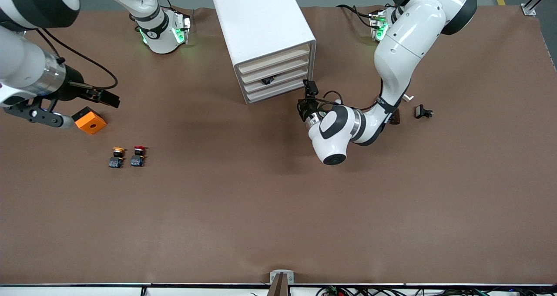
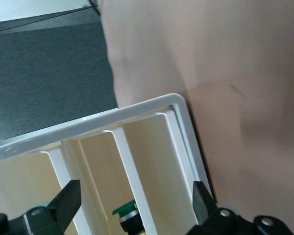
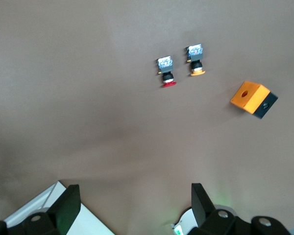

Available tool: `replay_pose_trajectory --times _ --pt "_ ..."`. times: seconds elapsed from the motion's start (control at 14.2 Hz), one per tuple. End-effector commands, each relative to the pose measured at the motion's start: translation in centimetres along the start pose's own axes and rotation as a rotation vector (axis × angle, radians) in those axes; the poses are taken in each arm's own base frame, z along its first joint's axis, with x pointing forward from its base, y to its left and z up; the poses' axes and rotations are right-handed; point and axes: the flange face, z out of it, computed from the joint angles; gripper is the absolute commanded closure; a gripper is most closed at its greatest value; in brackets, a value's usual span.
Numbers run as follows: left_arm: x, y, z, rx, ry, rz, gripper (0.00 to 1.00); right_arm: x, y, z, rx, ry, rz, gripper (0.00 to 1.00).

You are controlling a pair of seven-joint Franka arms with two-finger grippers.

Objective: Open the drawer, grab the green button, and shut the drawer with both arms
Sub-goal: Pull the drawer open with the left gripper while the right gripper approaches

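- White cabinet (image 1: 265,39) stands near the robots' bases; it serves as the landmark here. Four open cream compartments face the front camera. The third compartment (image 1: 272,80) shows a dark object inside; whether it stands slightly out, I cannot tell.
- Left gripper (image 1: 310,96) hangs just in front of the cabinet's lower corner, toward the left arm's end, fingers (image 2: 66,200) spread apart, holding nothing.
- Right gripper (image 1: 72,100) hangs well away from the cabinet, toward the right arm's end, over the orange block (image 1: 90,120), jaws apart and empty. This arm is moving.
- Green button (image 2: 126,211) sits inside a cream compartment of the cabinet, seen between the left fingers in the left wrist view.
- Risk: the light cabinet may slide or tip if the drawer is pulled with nothing bracing it.
- Risk: the fingers may strike the white dividers (image 2: 132,171) on entry, since the compartment looks narrow.
- Risk: the small button could tip or slip from a pinch on its round cap.
- Risk: the yellow-capped button (image 1: 116,156) and the red-capped button (image 1: 139,155), lying nearer the camera than the cabinet, could be taken by mistake.
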Motion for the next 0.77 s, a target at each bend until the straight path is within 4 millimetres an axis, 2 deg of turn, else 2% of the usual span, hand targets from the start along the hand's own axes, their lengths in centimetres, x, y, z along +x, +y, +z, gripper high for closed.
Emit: replay_pose_trajectory --times 0.0,0.07,0.14,0.21,0.7 --pt "-1.0 0.0 1.3 0.049 0.015 -0.017 0.08 -1.4 -1.7 -0.5 -0.011 0.003 0.047 0.00" --pt "-1.2 -0.1 1.7 0.058 0.024 -0.017 0.22 -1.6 -2.1 -0.4 -0.014 0.003 0.054 0.00" --pt "-1.4 -0.2 2.1 0.065 0.032 -0.015 0.29 -1.7 -2.4 -0.4 -0.014 0.004 0.052 0.00" --pt "-1.7 -0.4 2.6 0.073 0.043 -0.012 0.32 -1.8 -2.5 -0.3 -0.015 0.003 0.052 0.00" --pt "-1.9 0.4 4.5 0.095 0.069 -0.035 0.32 -4.6 -6.8 -0.1 -0.037 0.017 0.068 0.00"
